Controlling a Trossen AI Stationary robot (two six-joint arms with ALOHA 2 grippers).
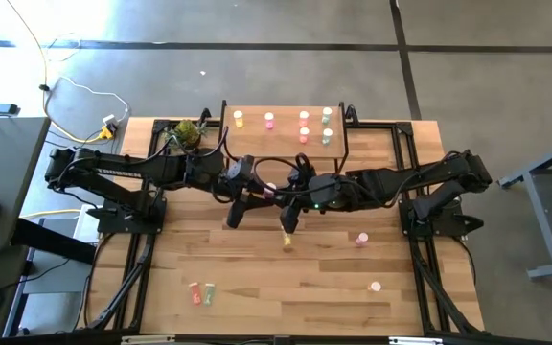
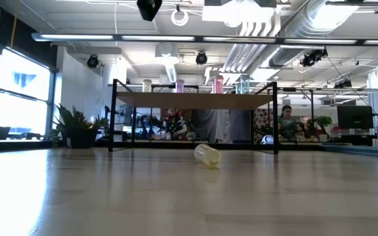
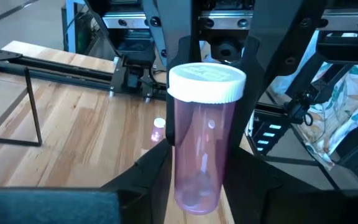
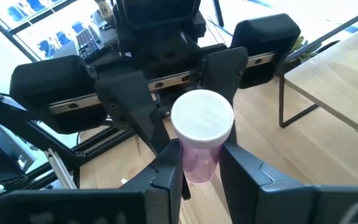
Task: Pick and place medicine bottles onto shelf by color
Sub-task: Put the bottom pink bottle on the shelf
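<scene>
High view: both arms meeting over mid-table, just in front of the shelf (image 1: 286, 134).

Left gripper (image 3: 194, 180) clamped on an upright pink bottle (image 3: 201, 143); right gripper (image 4: 197, 171) clamped on the same pink bottle, white cap up. Six bottles standing on the shelf top. Yellow bottle (image 2: 207, 155) lying on the tabletop (image 1: 257, 278) below the grippers; others scattered nearer the front edge.

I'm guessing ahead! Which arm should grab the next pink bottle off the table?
Probably the right. One loose pink bottle and a second loose bottle lie on its side of the table. Right now the left hand and right hand both flank the middle pink bottle.
</scene>
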